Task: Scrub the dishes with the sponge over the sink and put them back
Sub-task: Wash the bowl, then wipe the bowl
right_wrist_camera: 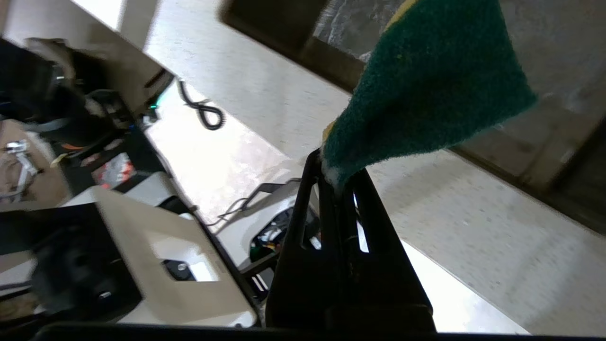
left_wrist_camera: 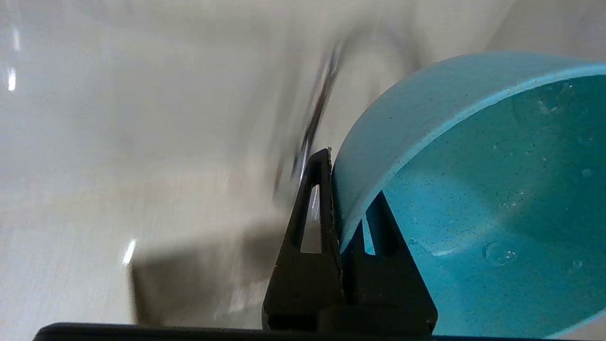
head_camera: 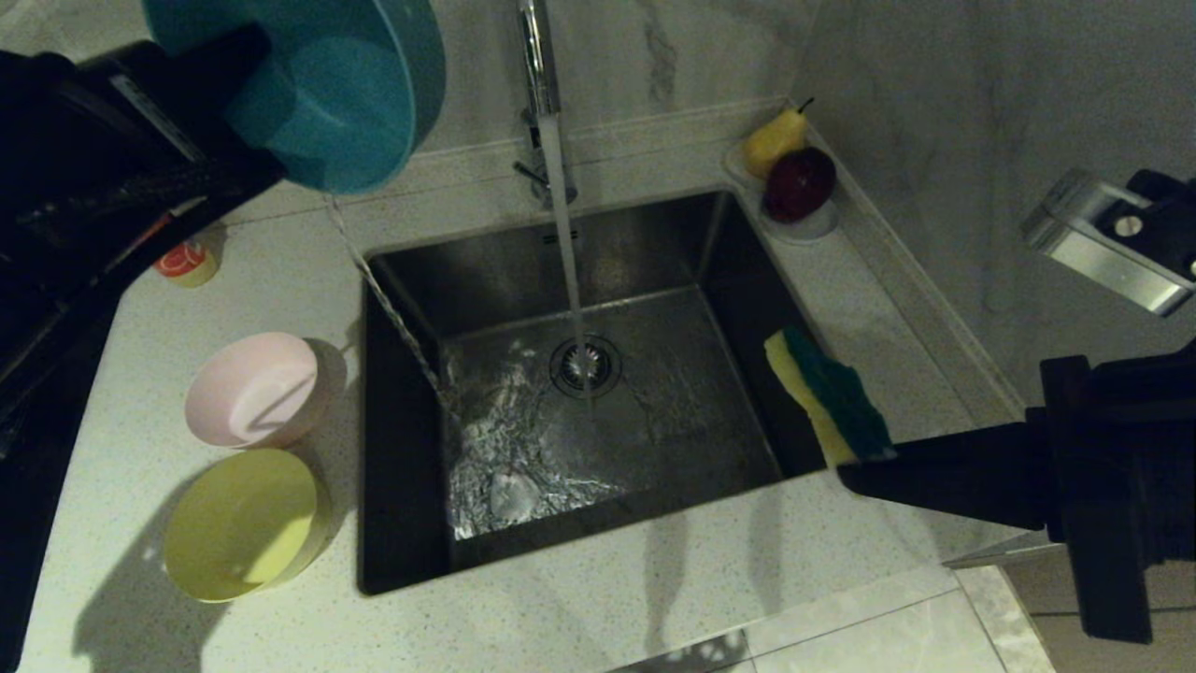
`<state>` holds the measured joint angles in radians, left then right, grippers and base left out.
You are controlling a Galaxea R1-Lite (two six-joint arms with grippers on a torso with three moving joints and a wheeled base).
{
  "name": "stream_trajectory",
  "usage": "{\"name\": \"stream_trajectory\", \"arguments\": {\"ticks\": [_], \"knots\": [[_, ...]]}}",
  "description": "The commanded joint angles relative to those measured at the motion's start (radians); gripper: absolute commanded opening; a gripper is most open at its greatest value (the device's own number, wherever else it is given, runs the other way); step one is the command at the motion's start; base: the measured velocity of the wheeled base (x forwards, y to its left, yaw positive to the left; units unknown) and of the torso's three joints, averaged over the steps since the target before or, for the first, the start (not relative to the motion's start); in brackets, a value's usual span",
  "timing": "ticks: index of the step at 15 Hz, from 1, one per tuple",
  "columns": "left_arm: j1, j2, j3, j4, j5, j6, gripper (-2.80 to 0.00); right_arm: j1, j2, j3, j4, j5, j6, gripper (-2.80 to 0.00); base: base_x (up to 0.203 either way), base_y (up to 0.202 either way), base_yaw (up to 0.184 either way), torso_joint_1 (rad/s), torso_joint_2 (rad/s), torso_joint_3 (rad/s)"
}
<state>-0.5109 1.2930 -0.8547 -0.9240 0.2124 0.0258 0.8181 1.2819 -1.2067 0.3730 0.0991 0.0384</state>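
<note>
The left gripper point(left_wrist_camera: 338, 213) pinches the rim of the light blue bowl point(head_camera: 346, 89), tipped at ten o'clock of the sink point(head_camera: 747, 308), water draining out. I judge it rinsed; pink bowl point(head_camera: 257, 388) and yellow bowl point(head_camera: 243, 523) wait at nine o'clock. The right gripper point(right_wrist_camera: 338, 182) clamps the sponge point(head_camera: 832, 397) at three o'clock.

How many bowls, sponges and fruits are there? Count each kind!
Bowls: 3, blue, pink, yellow
Sponges: 1, sponge
Fruits: 2, pear, apple
Total: 6
</note>
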Motion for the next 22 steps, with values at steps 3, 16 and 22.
{"name": "stream_trajectory", "arguments": {"ticks": [3,16,22], "knots": [[-0.002,-0.037,-0.137,0.554,0.029,-0.168,-2.8,0.015,-0.016,-0.047,0.009,0.11,0.012,-2.8,0.0,0.0,0.0,0.0,0.0,0.0],[-0.263,0.175,-0.216,0.895,0.14,-0.445,-2.8,0.082,0.044,-0.277,0.161,0.277,0.205,-2.8,0.0,0.0,0.0,0.0,0.0,0.0],[-0.304,0.267,-0.224,0.681,0.398,-0.317,-2.8,0.087,0.144,-0.321,0.145,0.269,0.199,-2.8,0.0,0.0,0.0,0.0,0.0,0.0]]}}
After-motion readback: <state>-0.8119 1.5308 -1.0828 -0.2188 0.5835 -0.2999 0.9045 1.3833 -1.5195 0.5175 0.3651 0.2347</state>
